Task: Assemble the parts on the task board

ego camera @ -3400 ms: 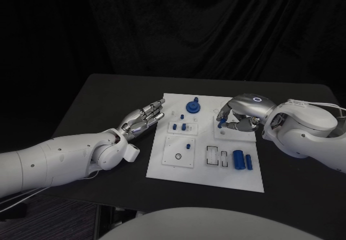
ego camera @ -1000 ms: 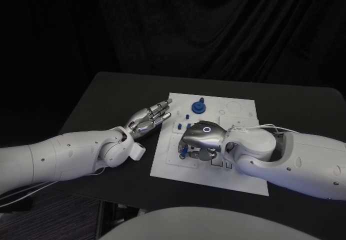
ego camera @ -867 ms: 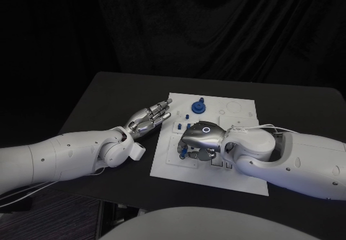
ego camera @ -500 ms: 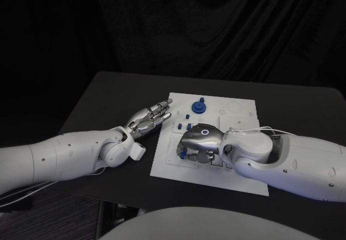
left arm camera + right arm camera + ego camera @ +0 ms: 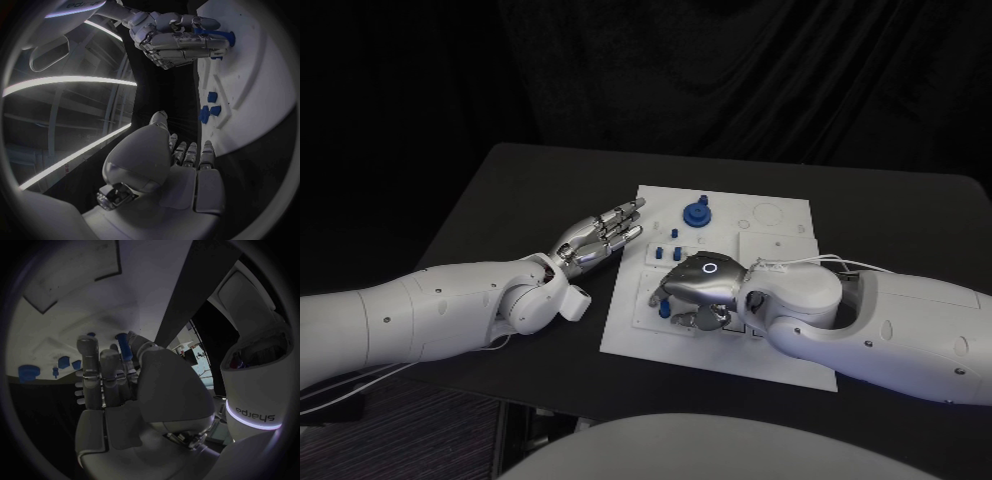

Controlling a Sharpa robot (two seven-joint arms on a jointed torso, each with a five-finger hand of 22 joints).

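Task board (image 5: 783, 215) lies mid-counter; since seconds ago the right hand (image 5: 692, 298) has carried a blue peg (image 5: 212, 34) across to the near-left block, and is now opening to release it. Left hand (image 5: 597, 236) stays spread beside it.

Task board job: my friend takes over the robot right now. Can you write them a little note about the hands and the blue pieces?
Left hand: holds nothing, fingers apart, over the table beside the task board's left edge.
Right hand: over the board's near-left part, letting go of a blue peg.
Done: a blue knob stands at the board's far end, with small blue pegs just nearer.
Left: draw the right hand away from the peg. Parts under the right arm are hidden, so check them.
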